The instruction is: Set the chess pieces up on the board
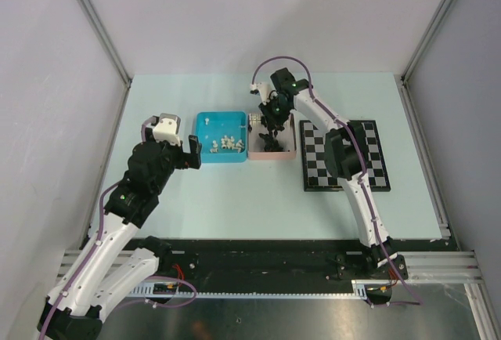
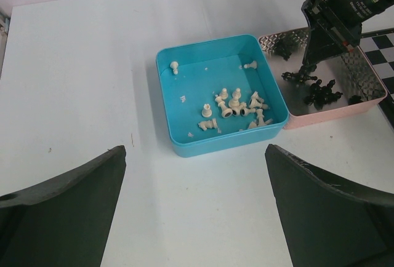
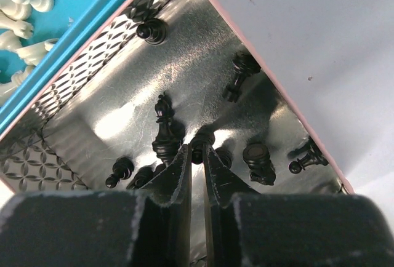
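The left fingers (image 2: 68,199) hang spread wide and empty above the surface (image 2: 92,64), to the left of the blue tray (image 2: 221,147). They are probably waiting for a turn at the white pieces (image 2: 234,110) scattered toward its right side. Against that tray's right wall sits the pink tray (image 2: 332,114), its shiny floor strewn with black pieces (image 3: 161,128), some upright and some toppled. The right fingers (image 3: 175,175) reach down into it, pinched almost together on one small black piece (image 3: 202,139) whose round head shows just past the tips. So narrow a grip suits a tiny figure among close neighbours. Farthest right, the chessboard (image 1: 377,164) lies flat, partly under the right arm. No piece is visible on it, so the setup looks barely begun.
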Controlling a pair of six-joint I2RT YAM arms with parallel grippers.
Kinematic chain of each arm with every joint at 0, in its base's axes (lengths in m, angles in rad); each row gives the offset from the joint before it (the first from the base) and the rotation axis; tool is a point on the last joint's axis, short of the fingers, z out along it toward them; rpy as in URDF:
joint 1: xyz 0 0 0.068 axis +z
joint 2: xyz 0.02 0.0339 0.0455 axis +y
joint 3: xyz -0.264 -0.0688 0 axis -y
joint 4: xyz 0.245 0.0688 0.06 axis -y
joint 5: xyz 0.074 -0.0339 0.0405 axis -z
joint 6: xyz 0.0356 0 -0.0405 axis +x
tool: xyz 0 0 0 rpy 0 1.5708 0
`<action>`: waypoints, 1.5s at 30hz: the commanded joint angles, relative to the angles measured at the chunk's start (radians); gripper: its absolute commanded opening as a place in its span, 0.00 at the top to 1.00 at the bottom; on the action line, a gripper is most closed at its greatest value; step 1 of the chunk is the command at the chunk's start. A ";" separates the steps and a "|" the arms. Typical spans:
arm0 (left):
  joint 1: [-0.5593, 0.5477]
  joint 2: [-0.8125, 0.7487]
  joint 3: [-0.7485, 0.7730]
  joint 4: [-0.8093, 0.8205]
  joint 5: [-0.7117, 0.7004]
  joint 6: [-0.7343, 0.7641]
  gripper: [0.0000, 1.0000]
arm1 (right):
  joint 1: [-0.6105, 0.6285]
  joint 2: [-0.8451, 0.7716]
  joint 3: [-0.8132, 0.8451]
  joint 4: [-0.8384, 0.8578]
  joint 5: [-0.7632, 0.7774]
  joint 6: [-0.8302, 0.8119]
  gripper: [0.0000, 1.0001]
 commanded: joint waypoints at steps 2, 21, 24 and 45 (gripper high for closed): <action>0.008 -0.010 -0.005 0.038 -0.006 0.030 0.00 | 0.005 -0.164 0.019 0.011 -0.029 -0.010 0.97; 0.008 -0.015 -0.007 0.036 -0.006 0.027 0.00 | -0.084 -0.860 -0.765 0.135 -0.092 -0.028 0.96; 0.008 -0.013 -0.007 0.038 -0.006 0.028 0.00 | -0.145 -0.939 -0.903 0.150 -0.096 -0.028 0.96; 0.008 0.004 -0.008 0.038 -0.007 0.030 0.00 | -0.184 -0.911 -1.184 0.327 -0.049 -0.031 0.93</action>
